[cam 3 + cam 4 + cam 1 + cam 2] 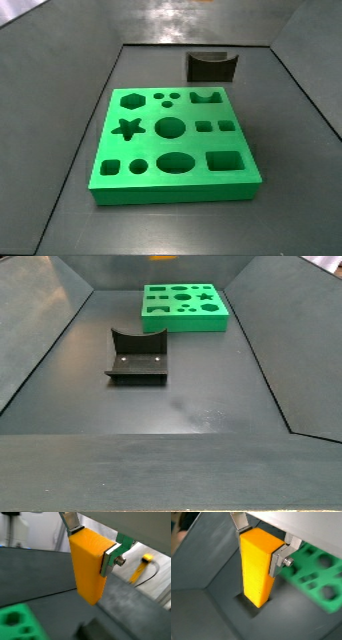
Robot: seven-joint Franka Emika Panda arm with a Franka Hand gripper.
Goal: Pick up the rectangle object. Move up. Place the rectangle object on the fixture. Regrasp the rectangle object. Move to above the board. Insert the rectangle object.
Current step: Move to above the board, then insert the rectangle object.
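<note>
Dark grey floor [201, 406] with sloped grey walls, like a shallow bin. Both side views show only the floor furniture and the orange block's lower tip; the arm is above their edge and out of sight there.

Green board [174, 140] lies flat, its cut-outs facing up: star, hexagon, circles, squares, ovals. All holes look empty. Black fixture [138, 356] sits well apart from the board, notch upward, nothing resting on it.

Gripper [261, 543] shows only in the wrist views. Orange block [258, 569] hangs between the two silver fingers [280, 562], long axis pointing down toward the floor. Jaws are pinching the block near its upper end, plates flat against opposite faces; most of its length hangs free below the grip.

Judgement: a hold near the top suits lifting and carrying, and leaves the lower end free to be set down into the fixture's notch. It would be a poor hold for pushing into a hole, which is likely why a regrasp is planned.

Board corner [17, 624] shows in a wrist view off to one side below, and the block's lower end is clear of the floor. Reads as the lifted stage, fixture placement not yet done.
</note>
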